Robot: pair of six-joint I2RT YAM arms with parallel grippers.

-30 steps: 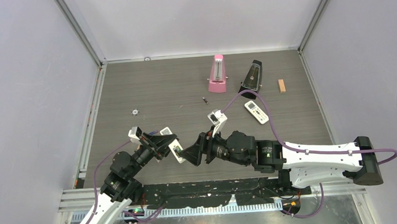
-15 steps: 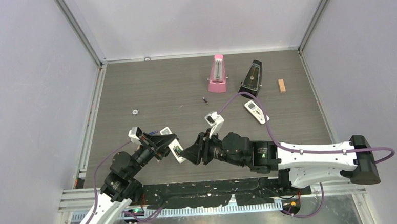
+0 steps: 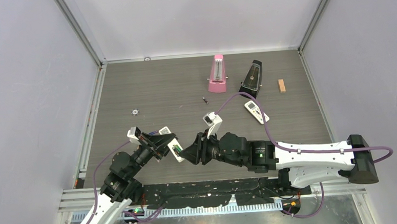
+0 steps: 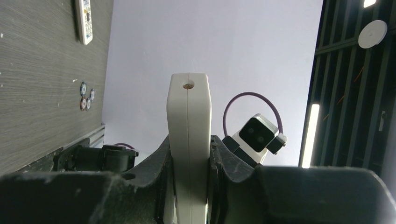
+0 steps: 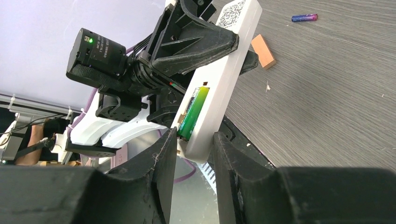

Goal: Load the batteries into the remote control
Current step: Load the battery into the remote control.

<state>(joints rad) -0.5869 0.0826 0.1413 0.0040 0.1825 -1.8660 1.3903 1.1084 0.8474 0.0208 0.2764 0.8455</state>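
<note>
My left gripper [image 3: 168, 144] is shut on the slim white remote control [image 3: 176, 150] and holds it above the table's near edge. In the left wrist view the remote control [image 4: 188, 107] stands upright between the left gripper's [image 4: 189, 142] jaws. A green battery [image 5: 194, 112] lies in its open compartment. My right gripper [image 5: 196, 137] has closed on the remote control's [image 5: 224, 84] lower end, one finger [image 5: 163, 154] against the battery side, the other on the back. A bluish-purple battery [image 5: 304, 17] lies loose on the table. A dark battery [image 3: 205, 100] lies mid-table.
A pink metronome [image 3: 216, 75] and a black metronome [image 3: 251, 77] stand at the back. A broader white remote [image 3: 256, 112] lies right of centre. An orange block [image 3: 282, 85] sits far right, and a small poker chip lies on the left.
My right gripper has shifted slightly left toward the remote control, and its jaws have narrowed onto the remote's end. The left arm has stayed still.
</note>
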